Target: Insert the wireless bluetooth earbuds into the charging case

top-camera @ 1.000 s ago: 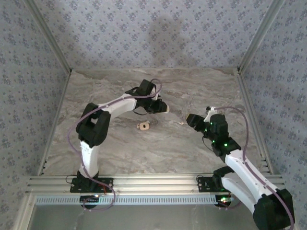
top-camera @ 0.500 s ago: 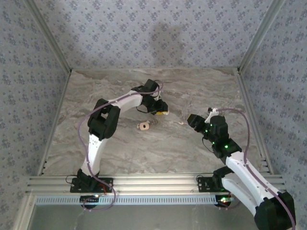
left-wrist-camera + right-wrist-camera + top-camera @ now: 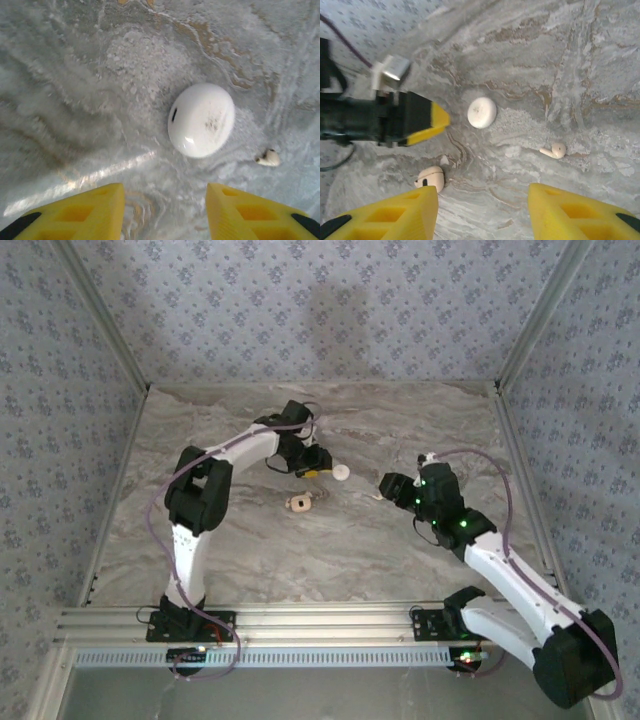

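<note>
Grey-and-tan veined stone is spreading under both arms as the table point(image 3: 240, 560), matt and mottled. The charging case point(image 3: 298, 503), a small tan-beige rounded plastic shell with a dark hollow, is lying on it near the middle. Just beyond the case and slightly to its right, the left gripper point(image 3: 164, 212) is hanging over the stone, its blocky yellow fingers point(image 3: 75, 212) standing apart with nothing between them. Past those fingertips, farther from the case, a glossy white oval pod point(image 3: 201, 120) is resting on the table. It is smooth, scuffed with dark specks and marked by a short dark slot near its edge. One earbud point(image 3: 553, 150), a tiny curved off-white piece with a short stem, is lying well to the right of the case. The right gripper point(image 3: 482, 212) is hovering to the right of the case too, beyond that earbud, its yellow wedge-shaped jaws spread wide and empty. A tiny white bit point(image 3: 444, 160) is lying just beside the case, too small for its shape to be made out.
</note>
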Controlling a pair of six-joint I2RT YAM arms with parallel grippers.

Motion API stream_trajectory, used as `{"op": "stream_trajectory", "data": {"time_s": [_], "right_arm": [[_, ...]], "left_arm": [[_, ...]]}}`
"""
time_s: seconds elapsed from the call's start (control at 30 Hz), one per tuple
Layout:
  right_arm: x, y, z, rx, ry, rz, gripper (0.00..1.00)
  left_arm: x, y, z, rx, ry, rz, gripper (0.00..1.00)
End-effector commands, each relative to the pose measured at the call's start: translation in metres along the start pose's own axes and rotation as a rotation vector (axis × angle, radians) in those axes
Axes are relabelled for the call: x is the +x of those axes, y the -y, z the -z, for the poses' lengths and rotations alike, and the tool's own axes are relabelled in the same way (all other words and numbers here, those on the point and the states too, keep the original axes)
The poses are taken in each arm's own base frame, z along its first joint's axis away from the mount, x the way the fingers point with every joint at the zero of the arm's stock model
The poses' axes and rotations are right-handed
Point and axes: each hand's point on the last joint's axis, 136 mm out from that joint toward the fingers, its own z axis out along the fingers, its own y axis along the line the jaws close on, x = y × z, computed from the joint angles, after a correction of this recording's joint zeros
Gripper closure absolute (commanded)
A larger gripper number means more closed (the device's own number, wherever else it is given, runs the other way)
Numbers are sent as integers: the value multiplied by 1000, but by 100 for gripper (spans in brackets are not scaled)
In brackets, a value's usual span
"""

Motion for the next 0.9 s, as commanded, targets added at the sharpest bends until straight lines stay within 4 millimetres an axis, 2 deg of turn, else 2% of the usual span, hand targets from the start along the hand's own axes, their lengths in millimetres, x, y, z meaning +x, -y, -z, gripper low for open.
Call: {"op": "stream_trajectory", "data": {"time_s": [0.0, 0.27, 0.47, 0.63, 0.77, 0.87], "right_arm": [[7, 1, -3, 63, -91, 32, 48], [29, -4, -22, 171, -289, 27, 48], [50, -16, -41, 244, -436, 98, 46], [61, -43, -61, 275, -547, 232, 43], [78, -60, -80, 304, -654, 364, 39], [85, -71, -91, 320, -714, 453, 35]], "left_arm": [[1, 4, 32, 4, 30, -32, 54], [-4, -14, 71, 3, 112, 39, 53], [-6, -38, 89, 3, 168, 82, 51], [0, -59, 101, -1, 214, 106, 49], [7, -75, 117, -4, 266, 139, 47], [13, -89, 128, -23, 309, 173, 42]]}}
